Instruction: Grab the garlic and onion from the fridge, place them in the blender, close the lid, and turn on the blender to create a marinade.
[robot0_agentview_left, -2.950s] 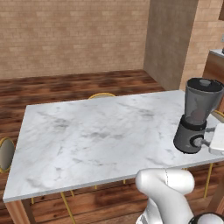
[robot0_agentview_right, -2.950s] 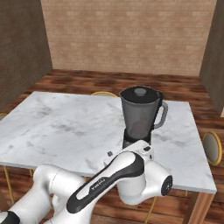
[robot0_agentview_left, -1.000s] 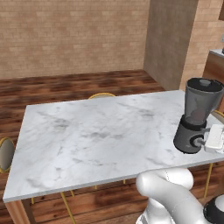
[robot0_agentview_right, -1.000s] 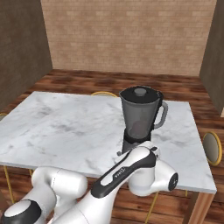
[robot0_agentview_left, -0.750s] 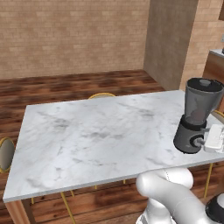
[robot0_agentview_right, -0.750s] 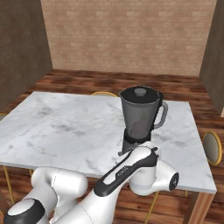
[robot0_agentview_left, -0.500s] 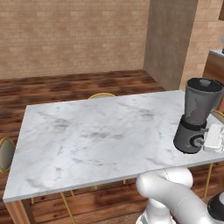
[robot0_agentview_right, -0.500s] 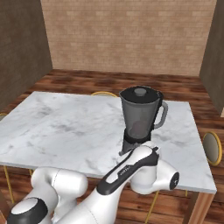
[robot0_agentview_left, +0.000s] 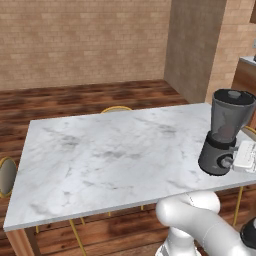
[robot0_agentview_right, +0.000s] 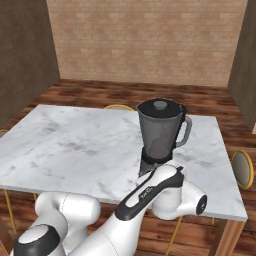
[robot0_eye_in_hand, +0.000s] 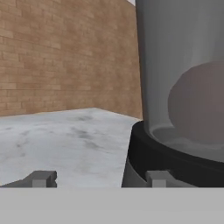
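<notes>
The blender (robot0_agentview_left: 225, 131) stands near the table's right end, a smoky jar on a dark round base (robot0_agentview_left: 215, 159). The black lid (robot0_agentview_right: 160, 106) sits on the jar's mouth. Through the jar wall a round reddish onion (robot0_agentview_right: 159, 145) shows low inside, and it looms large in the hand view (robot0_eye_in_hand: 199, 105). My gripper (robot0_eye_in_hand: 100, 179) is low beside the base (robot0_eye_in_hand: 166, 162), with its jaws apart. One fingertip (robot0_eye_in_hand: 159, 178) is in front of the base and the other fingertip (robot0_eye_in_hand: 41, 178) is over bare marble. The garlic is hidden. The fridge is out of view.
The marble table (robot0_agentview_left: 110, 155) stretches wide to the blender's left. Round chair backs stand at its ends (robot0_agentview_left: 6, 175) (robot0_agentview_right: 242, 169) and another behind it (robot0_agentview_left: 116, 108). My arm (robot0_agentview_right: 150, 192) crosses in front of the blender's base. Brick walls stand behind.
The arm's lower links have shifted slightly. The hand stays beside the blender's base, and the blender and lid have not moved.
</notes>
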